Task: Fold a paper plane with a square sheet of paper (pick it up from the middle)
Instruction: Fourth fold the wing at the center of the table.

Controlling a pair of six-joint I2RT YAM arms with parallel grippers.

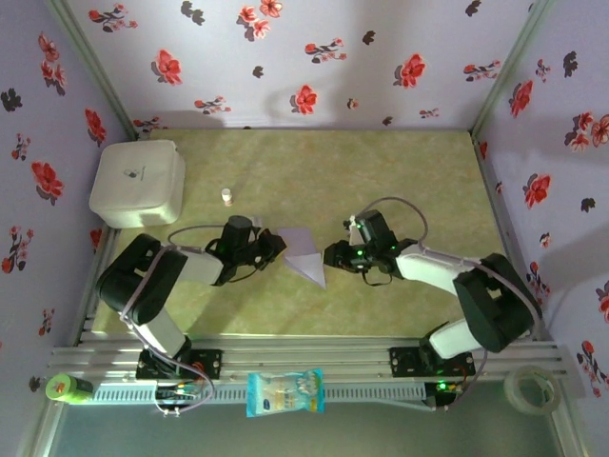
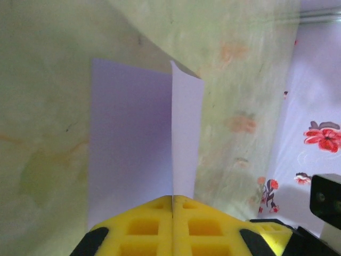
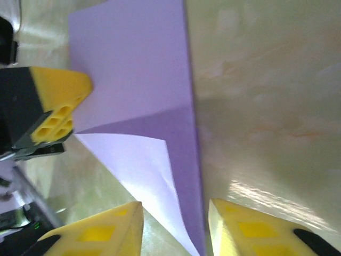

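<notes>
Paper (image 2: pixel 133 138) in left jaws — right jaws half-open

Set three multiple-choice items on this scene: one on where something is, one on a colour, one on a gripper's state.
1. Where does the white box stand?
A) on the far-left part of the table
B) on the front rail
C) between the two arms

2. What colour is the paper?
A) green
B) pale lilac
C) red

3. How is the left gripper?
A) wide open above the paper
B) shut on a plastic packet
C) shut on the paper's edge

Answers:
1 A, since the top view shows the box by the far-left corner.
2 B, since the paper looks lilac in every view.
3 C, since in the left wrist view its jaws meet with a raised flap of the paper between them.
</notes>
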